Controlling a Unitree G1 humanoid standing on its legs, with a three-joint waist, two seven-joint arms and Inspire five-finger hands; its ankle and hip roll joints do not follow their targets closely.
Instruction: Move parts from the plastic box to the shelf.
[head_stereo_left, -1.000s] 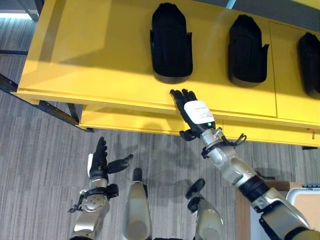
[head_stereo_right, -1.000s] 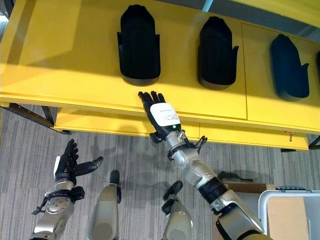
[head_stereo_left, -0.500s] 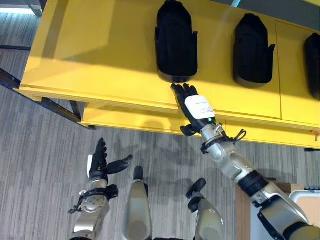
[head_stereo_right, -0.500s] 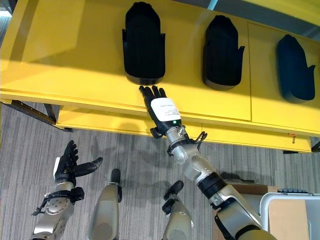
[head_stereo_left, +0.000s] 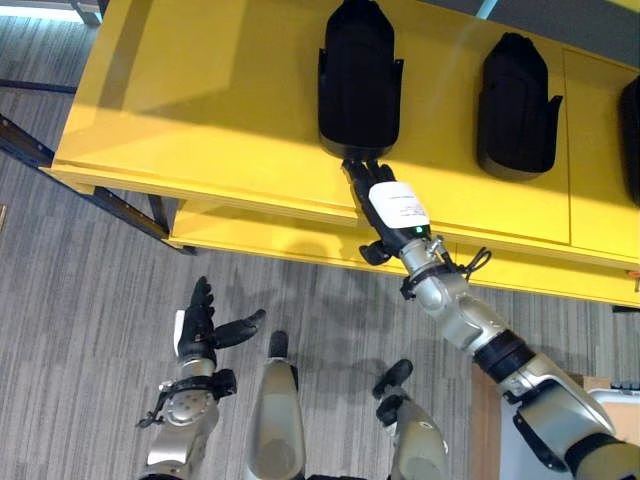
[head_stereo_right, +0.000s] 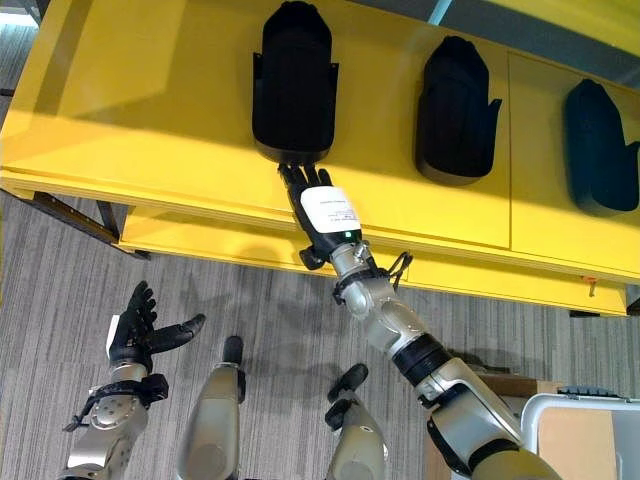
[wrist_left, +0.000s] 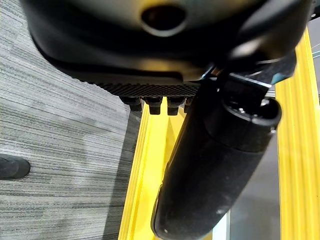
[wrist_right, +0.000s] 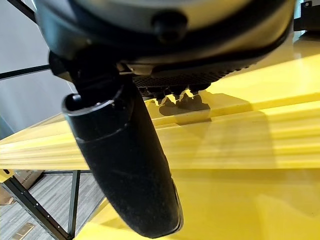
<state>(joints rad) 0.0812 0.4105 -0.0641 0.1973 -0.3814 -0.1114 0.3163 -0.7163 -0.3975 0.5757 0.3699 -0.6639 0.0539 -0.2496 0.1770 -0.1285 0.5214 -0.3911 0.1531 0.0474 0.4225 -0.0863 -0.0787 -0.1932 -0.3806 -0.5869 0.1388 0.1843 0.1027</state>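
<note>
3 black parts sit on the yellow shelf (head_stereo_right: 150, 110). The right hand (head_stereo_right: 322, 212), fingers straight, touches the near end of the leftmost part (head_stereo_right: 292, 80), apparently nudging it into place. The left hand (head_stereo_left: 200, 322) hangs open and idle, low over the floor. A corner of the plastic box (head_stereo_right: 590, 435) shows; I can't tell what remains inside.

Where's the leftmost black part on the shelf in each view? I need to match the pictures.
Left eye view: leftmost black part at top centre, lying on the yellow shelf.
Right eye view: leftmost black part at top, slightly left of centre.
Right wrist view: too unclear past the fingers to tell.
Shared landmark: the right hand, fingers straight, tips at the part's near end.
</note>
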